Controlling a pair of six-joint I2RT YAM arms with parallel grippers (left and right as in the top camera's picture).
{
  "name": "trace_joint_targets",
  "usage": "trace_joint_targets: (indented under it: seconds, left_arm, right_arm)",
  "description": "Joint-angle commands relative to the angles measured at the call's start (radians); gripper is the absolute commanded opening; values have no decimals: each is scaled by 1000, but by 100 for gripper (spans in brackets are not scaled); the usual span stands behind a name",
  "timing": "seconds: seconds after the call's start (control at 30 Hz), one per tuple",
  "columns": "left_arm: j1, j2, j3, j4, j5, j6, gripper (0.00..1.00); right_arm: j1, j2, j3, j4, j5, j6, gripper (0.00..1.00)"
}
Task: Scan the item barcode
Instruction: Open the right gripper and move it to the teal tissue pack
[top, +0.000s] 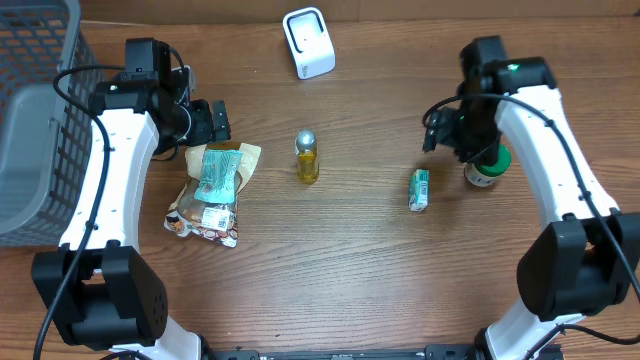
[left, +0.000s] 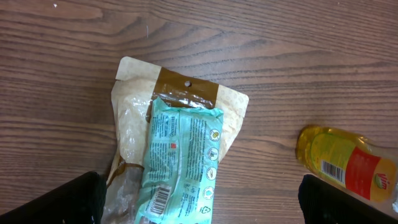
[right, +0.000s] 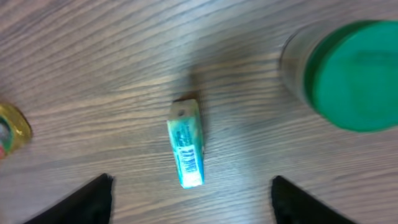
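Small teal pack (right: 186, 146): flat on the surface, barcode up, apart from the green-lidded jar (right: 348, 74). Right fingers (right: 93, 202): wide, empty, poised above it, apparently to grasp. Left fingers (left: 68, 199): wide, empty, over the teal packet (left: 180, 162). White scanner (top: 308, 42): far edge

Left gripper (left: 200, 200) spread wide, right gripper (right: 189, 196) spread

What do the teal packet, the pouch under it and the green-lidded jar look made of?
Teal packet: glossy plastic film, likely; it crinkles and glints. Pouch: matte, paper-like beige, brown header strip. Jar: seemingly clear glass or plastic, smooth green plastic-looking lid.
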Motion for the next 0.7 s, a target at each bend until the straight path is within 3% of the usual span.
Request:
trace_joint_targets:
  seconds: [0.0, 0.2, 0.47, 0.67]
  left_arm:
    - [-2, -17, 18, 2, 8, 11, 100]
    - [-2, -17, 18, 2, 8, 11, 100]
    - [-2, -17, 18, 2, 8, 11, 100]
    - [-2, -17, 18, 2, 8, 11, 100]
  right_arm:
    - [26, 0, -81, 51, 2, -13, 68]
    - [31, 0, -220, 164, 1, -12, 55]
    - [31, 1, -380, 343, -121, -84, 52]
    - [31, 1, -392, 383, -122, -84, 34]
